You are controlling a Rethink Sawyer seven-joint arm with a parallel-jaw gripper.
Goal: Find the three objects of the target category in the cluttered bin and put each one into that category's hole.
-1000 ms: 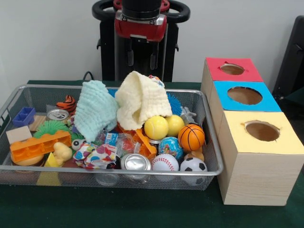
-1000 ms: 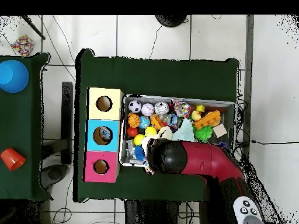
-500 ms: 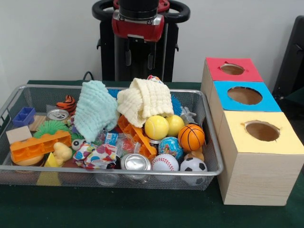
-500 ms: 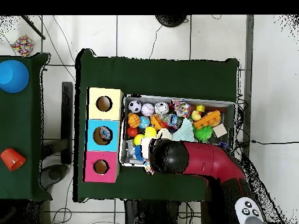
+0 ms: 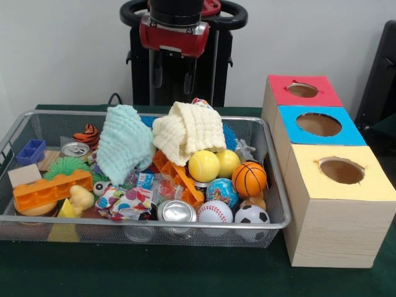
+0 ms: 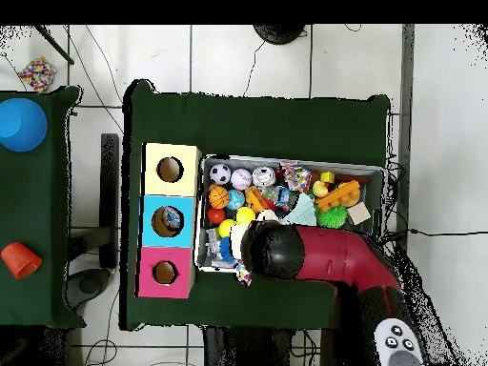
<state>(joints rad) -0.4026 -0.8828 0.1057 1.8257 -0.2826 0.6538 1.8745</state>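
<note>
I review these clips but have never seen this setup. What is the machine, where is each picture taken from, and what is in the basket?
The machine is a red and black robot arm ending in a gripper, raised above the basket with its fingers apart and holding nothing. One picture faces the robot across the table; the other looks straight down, where the arm hides part of the basket. The wire basket holds a jumble: a cream cloth, a mint cloth, a yellow ball, a basketball, a soccer ball, a can and an orange block. Beside it stand three boxes with round holes: red, blue and yellow.
</note>
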